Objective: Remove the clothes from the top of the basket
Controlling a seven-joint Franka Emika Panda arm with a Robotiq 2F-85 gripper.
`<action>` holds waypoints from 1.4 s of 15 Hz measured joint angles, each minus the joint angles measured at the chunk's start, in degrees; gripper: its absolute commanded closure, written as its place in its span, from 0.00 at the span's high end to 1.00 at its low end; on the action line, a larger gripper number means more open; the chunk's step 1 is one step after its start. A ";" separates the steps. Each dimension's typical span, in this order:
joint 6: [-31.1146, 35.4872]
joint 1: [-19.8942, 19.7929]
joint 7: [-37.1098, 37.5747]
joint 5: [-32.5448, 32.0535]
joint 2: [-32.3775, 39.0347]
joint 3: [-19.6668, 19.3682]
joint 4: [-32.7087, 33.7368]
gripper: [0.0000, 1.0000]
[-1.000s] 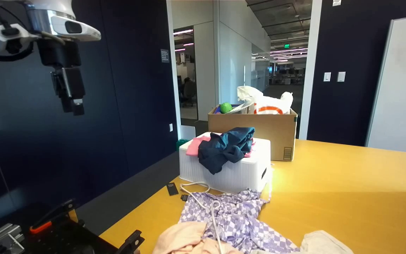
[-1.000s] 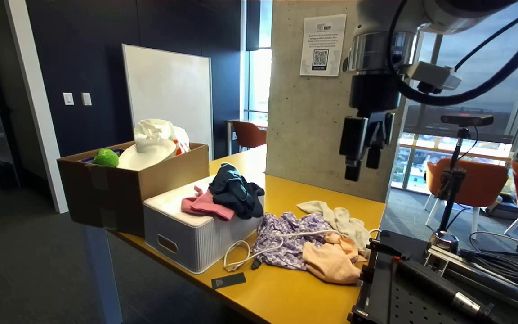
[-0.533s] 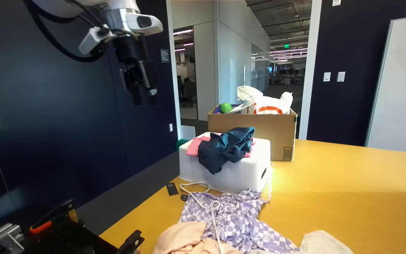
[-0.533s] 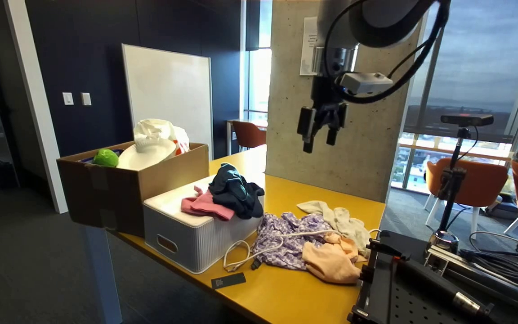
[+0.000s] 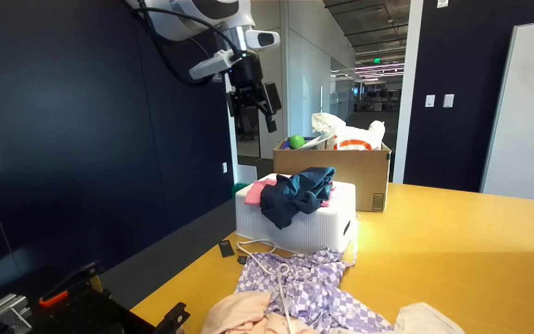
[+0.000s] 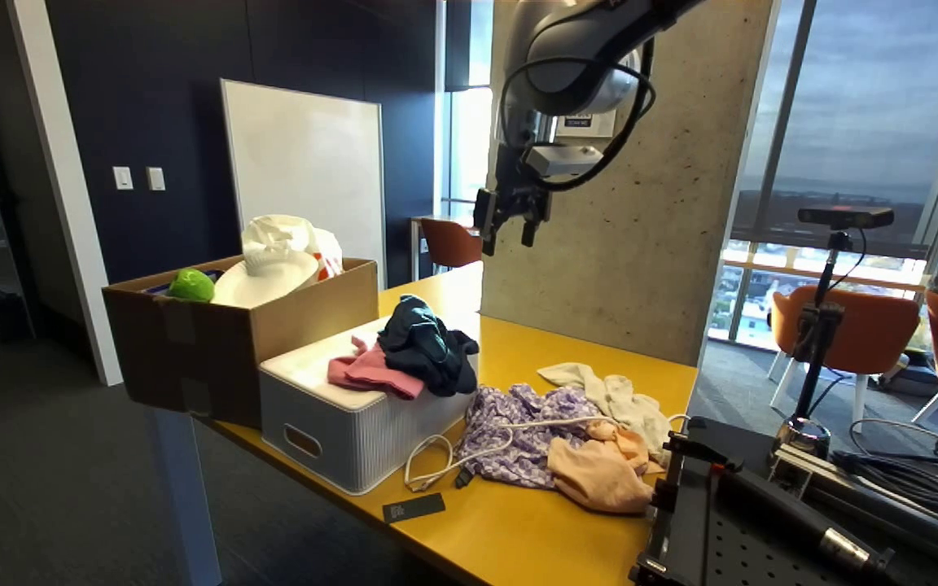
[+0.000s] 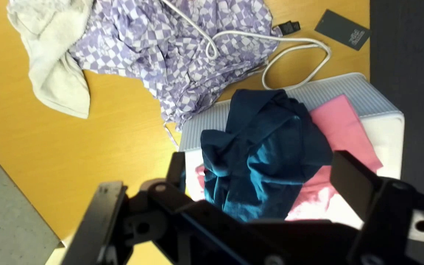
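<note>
A dark blue cloth [image 5: 297,192] lies crumpled on the flat top of the white ribbed basket [image 5: 290,232]. A pink cloth [image 5: 257,191] lies partly under it. In an exterior view the dark cloth [image 6: 428,350] hangs over the basket's edge, and the pink cloth [image 6: 371,374] lies beside it on the basket [image 6: 404,448]. My gripper [image 5: 253,120] is open and empty, high above the basket; it also shows in an exterior view [image 6: 510,240]. In the wrist view the dark cloth [image 7: 263,154] appears between the spread fingers, well below them, with the pink cloth [image 7: 344,125] alongside.
A purple checked garment [image 6: 518,439] with a white cord, a peach cloth [image 6: 599,472] and a cream cloth [image 6: 624,407] lie on the yellow table [image 6: 501,537]. A filled cardboard box [image 6: 306,317] stands behind the basket. A concrete pillar [image 6: 599,268] stands at the table's side.
The arm has swung across from over the table's near end toward the basket, the gripper tilting slightly and staying open. The clothes and basket have not moved.
</note>
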 measured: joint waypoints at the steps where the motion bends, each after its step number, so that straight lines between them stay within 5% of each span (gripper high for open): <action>1: -0.66 -0.08 -2.16 1.62 2.20 -0.52 3.07 1.00; 4: -3.36 -0.53 -5.84 4.63 6.04 -0.98 8.99 1.00; 11: -2.19 -0.40 -5.96 4.80 7.16 -1.57 10.83 1.00; 17: -3.36 -0.18 -10.64 5.74 20.15 -0.94 27.38 1.00; 21: -10.03 1.22 -11.71 5.75 29.54 -0.15 38.74 1.00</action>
